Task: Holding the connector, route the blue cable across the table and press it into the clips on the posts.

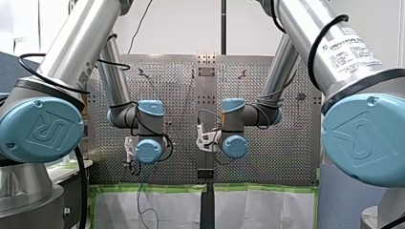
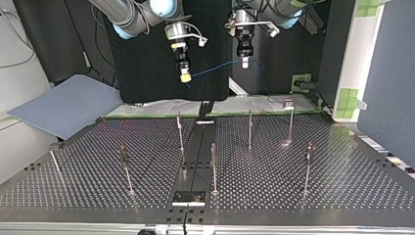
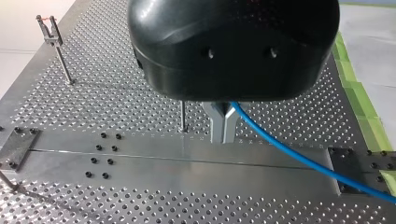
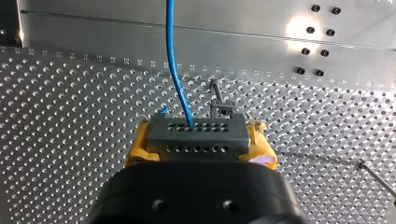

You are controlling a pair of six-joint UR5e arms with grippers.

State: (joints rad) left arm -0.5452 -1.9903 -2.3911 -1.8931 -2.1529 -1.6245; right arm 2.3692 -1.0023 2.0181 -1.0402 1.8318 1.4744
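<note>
Silver perforated metal table fills the scene, with thin upright metal posts dotted across it from near to far, each topped by a small clip. Both grippers hang above the table's far edge as the top view has it, well clear of every post. My right gripper has its yellow pads clamped on either side of the grey plastic connector block. The thin blue cable leaves the block's face and runs across to my left gripper, whose metal fingers are pinched narrow, seemingly nipping the cable, with the rest trailing away slack. No cable sits in a clip yet. I judge the cable light and limp, yet springy enough to hold a curve, so it goes only where it is kept taut. The rigid connector is the sure hold. The second grip belongs a short way along the cable, so the span between can be pushed into a clip.
</note>
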